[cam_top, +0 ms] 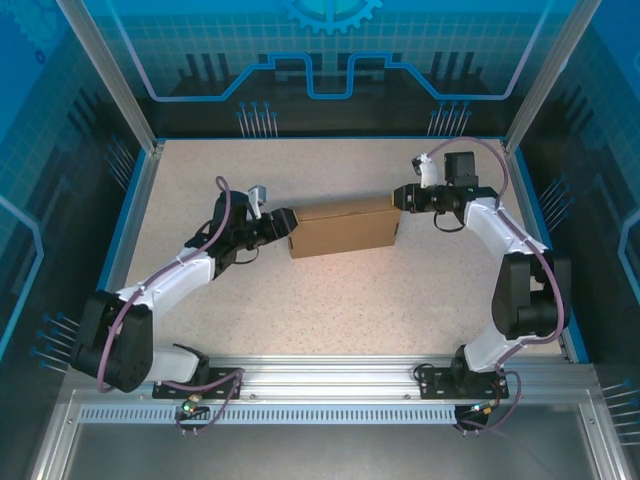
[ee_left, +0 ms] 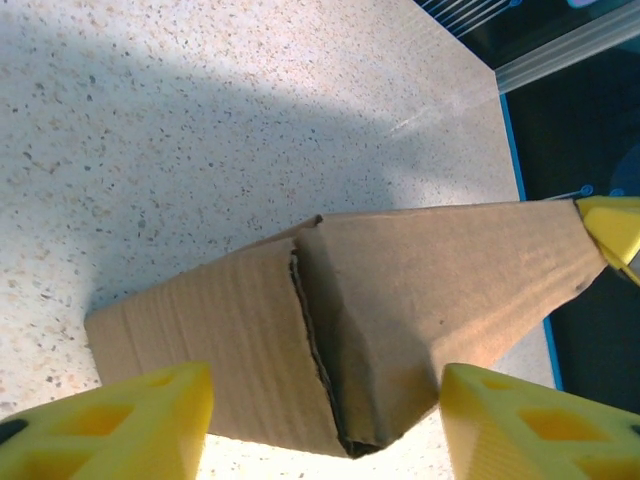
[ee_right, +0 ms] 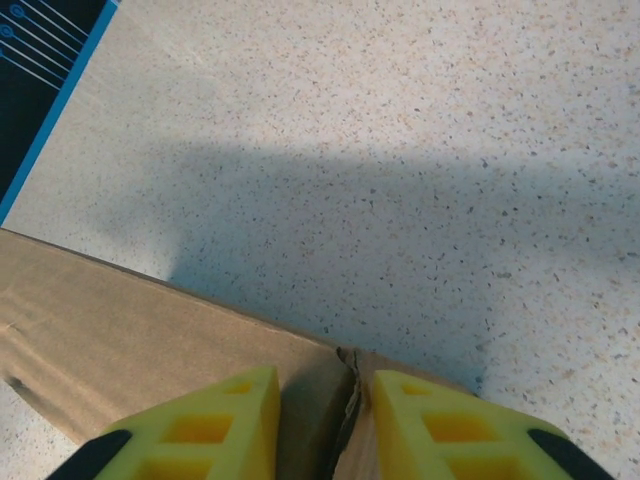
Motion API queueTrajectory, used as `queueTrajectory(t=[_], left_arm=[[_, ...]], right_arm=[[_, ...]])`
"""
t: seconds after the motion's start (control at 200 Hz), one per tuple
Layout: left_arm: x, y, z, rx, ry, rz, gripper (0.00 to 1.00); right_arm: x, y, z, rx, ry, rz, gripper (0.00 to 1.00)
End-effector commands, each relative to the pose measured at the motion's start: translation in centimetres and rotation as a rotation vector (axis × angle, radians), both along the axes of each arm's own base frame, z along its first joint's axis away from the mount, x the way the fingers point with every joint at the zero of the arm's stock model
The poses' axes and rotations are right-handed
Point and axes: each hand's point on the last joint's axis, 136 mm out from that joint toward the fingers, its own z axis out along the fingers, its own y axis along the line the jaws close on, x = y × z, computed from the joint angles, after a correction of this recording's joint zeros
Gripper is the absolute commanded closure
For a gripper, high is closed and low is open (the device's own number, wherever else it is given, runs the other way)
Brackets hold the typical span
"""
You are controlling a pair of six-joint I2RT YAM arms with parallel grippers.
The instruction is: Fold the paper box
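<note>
The paper box [cam_top: 345, 228] is plain brown cardboard, folded into a closed rectangular shape and lying mid-table. My left gripper [cam_top: 285, 222] is at its left end. In the left wrist view the box's end corner [ee_left: 400, 300] sits between the yellow fingers [ee_left: 150, 420], which stand wide apart with the left gripper [ee_left: 325, 380] open. My right gripper [cam_top: 398, 197] is at the box's right end. In the right wrist view its fingers [ee_right: 230, 415] stand close together around the upright cardboard edge at the box's corner [ee_right: 120, 330], with the right gripper [ee_right: 325, 385] still partly open and closing.
The speckled tabletop [cam_top: 330, 300] has free room in front of and behind the box. A blue rim and metal frame posts [cam_top: 130, 190] bound the table on both sides. A tip of the right gripper's yellow finger [ee_left: 612, 225] touches the box's far end in the left wrist view.
</note>
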Motion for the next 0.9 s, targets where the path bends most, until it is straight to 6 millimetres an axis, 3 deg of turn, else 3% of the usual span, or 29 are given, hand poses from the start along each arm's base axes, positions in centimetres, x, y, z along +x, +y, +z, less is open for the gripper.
queueTrajectory(t=[0.0,0.21,0.31,0.565,0.68,0.74,0.895], left_arm=[[0.0,-0.2,2.3,-0.027,-0.038,-0.009,0.29],[1.5,0.3,3.2,-0.095,-0.034,0.009,0.25],[2.0,0.9,3.0,-0.103,-0.028,0.027,0.3],[0.9,1.0,-1.8,-0.095,0.096,0.009,0.59],[-1.3,1.2,-6.0,-0.087,0.198,0.016,0.79],[-2.2,1.6,-7.6,-0.079,0.231,0.026,0.84],[-2.1,1.6,-6.8,-0.069,0.207,0.018,0.84]], right_arm=[[-3.1,-1.4,-5.6,-0.056,0.204,-0.042,0.72],[-3.1,-1.3,-5.4,-0.055,0.196,-0.04,0.74],[-3.2,-1.3,-5.4,-0.058,0.195,-0.04,0.74],[-3.2,-1.2,-5.4,-0.051,0.194,-0.041,0.73],[-3.4,-1.0,-5.5,-0.029,0.202,-0.035,0.72],[-3.4,-1.0,-5.4,-0.015,0.199,-0.039,0.72],[-2.5,-0.8,-2.9,0.093,0.156,-0.036,0.63]])
